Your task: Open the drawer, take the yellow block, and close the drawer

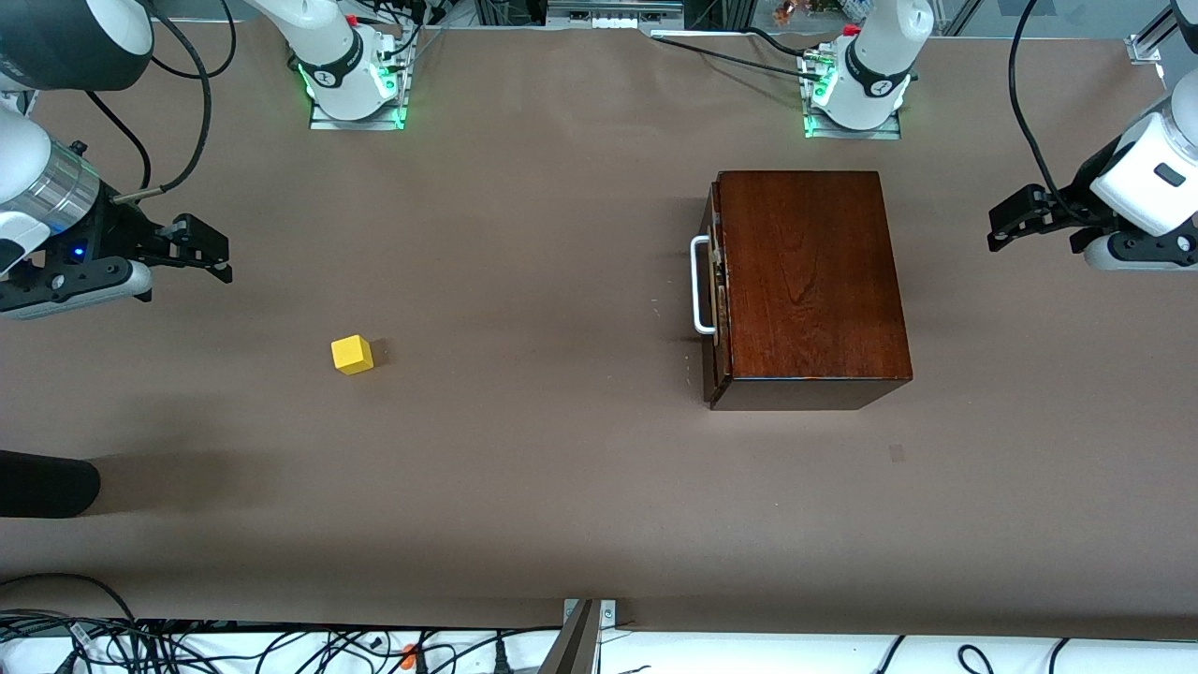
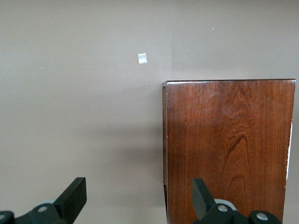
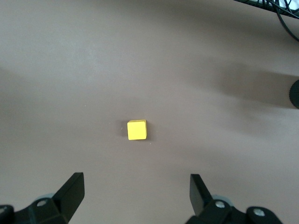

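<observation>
I count one yellow block point(image 1: 352, 355), one wooden box point(image 1: 807, 281) with one drawer point(image 1: 716, 290), and two grippers. The block sits alone on the brown desk point(image 1: 524, 449) toward the right arm's end, at about 9 o'clock from the box and well apart from it. The drawer is pushed almost fully into the box; its white U-shaped handle point(image 1: 698, 285) faces 9 o'clock, toward the block.

My right gripper point(image 1: 213, 255) hangs over the desk at its own end, about 10 o'clock from the block, fingers point(image 3: 72, 192) spread wide and holding nothing; its wrist view shows the block lying between and ahead of them. My left gripper point(image 1: 1006, 223) waits over the desk at about 3 o'clock from the box, fingers point(image 2: 74, 196) also wide and empty.

A small pale square of tape point(image 1: 898, 453) lies on the desk at about 5 o'clock from the box. I can read no labels or writing anywhere.
</observation>
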You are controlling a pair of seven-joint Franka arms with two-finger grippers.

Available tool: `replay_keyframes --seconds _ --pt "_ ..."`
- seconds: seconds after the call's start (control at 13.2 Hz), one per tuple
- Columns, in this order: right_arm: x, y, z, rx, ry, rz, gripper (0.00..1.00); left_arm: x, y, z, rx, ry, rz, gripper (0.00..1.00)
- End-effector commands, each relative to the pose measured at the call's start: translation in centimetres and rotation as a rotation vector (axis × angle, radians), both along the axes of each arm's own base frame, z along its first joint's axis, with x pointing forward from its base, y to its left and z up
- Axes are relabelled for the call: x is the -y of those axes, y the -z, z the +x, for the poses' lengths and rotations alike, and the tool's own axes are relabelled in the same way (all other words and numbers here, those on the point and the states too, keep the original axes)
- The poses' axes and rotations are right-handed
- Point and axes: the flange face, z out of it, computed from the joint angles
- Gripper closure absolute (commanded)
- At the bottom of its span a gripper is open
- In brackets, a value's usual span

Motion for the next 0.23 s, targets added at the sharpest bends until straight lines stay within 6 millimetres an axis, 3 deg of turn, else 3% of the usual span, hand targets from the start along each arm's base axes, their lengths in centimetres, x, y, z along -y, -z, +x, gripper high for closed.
replay_keyframes --seconds 0.0,0.15 --pt "-0.01 -0.48 0.39 0.006 -0.002 0.0 0.0 -0.85 0.21 0.1 -0.008 -0.022 0.015 0.0" --pt "-0.02 -0.48 0.38 0.006 -0.002 0.001 0.0 -0.83 0.21 0.17 -0.007 -0.045 0.014 0.0"
